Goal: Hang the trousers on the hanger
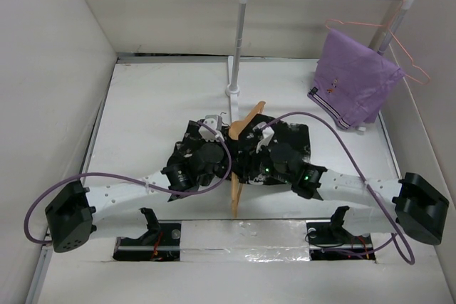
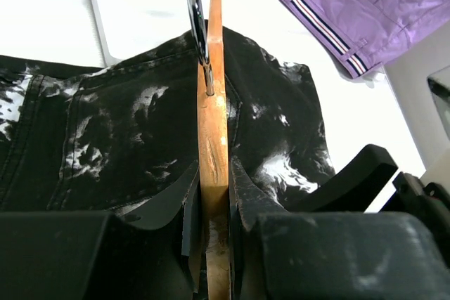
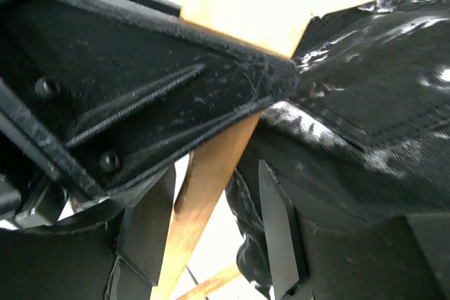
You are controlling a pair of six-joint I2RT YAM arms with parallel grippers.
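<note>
The black white-speckled trousers (image 1: pixel 291 137) lie bunched in the middle of the table. The tan wooden hanger (image 1: pixel 241 128) stands on edge across them. My left gripper (image 1: pixel 229 160) is shut on the hanger; in the left wrist view (image 2: pixel 213 182) its jaws pinch the hanger (image 2: pixel 213 124) edge-on, with the metal hook (image 2: pixel 197 22) above and the trousers (image 2: pixel 119 131) behind. My right gripper (image 1: pixel 248 149) is open; in the right wrist view (image 3: pixel 214 224) a hanger arm (image 3: pixel 204 187) and the trousers' edge (image 3: pixel 373 103) lie between its jaws.
A white clothes rail (image 1: pixel 244 33) stands at the back. A purple cloth (image 1: pixel 356 83) hangs on thin pink wire hangers (image 1: pixel 399 40) at its right end; it also shows in the left wrist view (image 2: pixel 380 5). White walls enclose the table.
</note>
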